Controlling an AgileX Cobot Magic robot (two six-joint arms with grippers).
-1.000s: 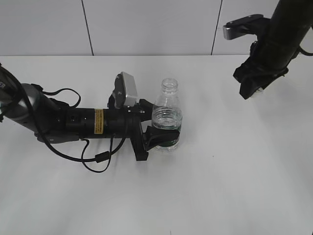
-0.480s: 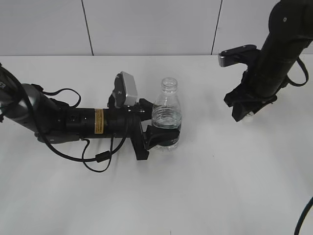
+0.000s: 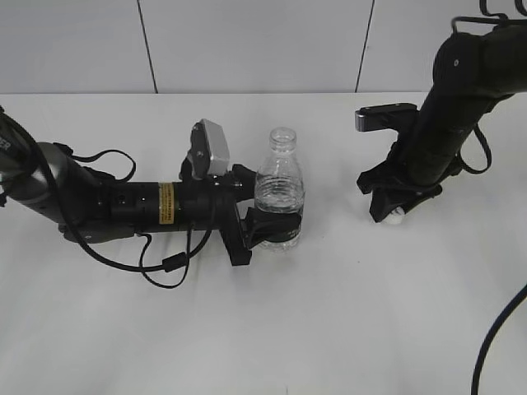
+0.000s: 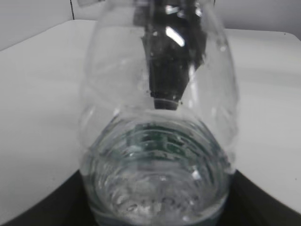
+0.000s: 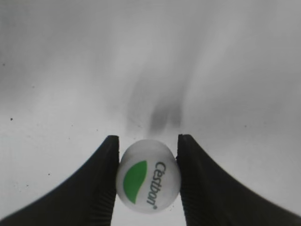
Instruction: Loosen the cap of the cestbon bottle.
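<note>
Cestbon bottle (image 3: 281, 197): you have one, upright near the table's (image 3: 346, 329) middle in the exterior view, neck uncapped, with the left gripper (image 3: 268, 216) clamped around its lower body. You have one cap (image 3: 397, 217), showing white at the tip of the right gripper (image 3: 394, 207), low over the table and well apart from the bottle. Bare tabletop lies wide between the two arms and toward the near edge.

Your left wrist view is filled by the bottle (image 4: 160, 136); dark jaw edges flank its base.

Your right wrist view shows the right gripper (image 5: 146, 181) pinching the cap (image 5: 148, 181), leaf mark up, over bare table (image 5: 150, 61).
</note>
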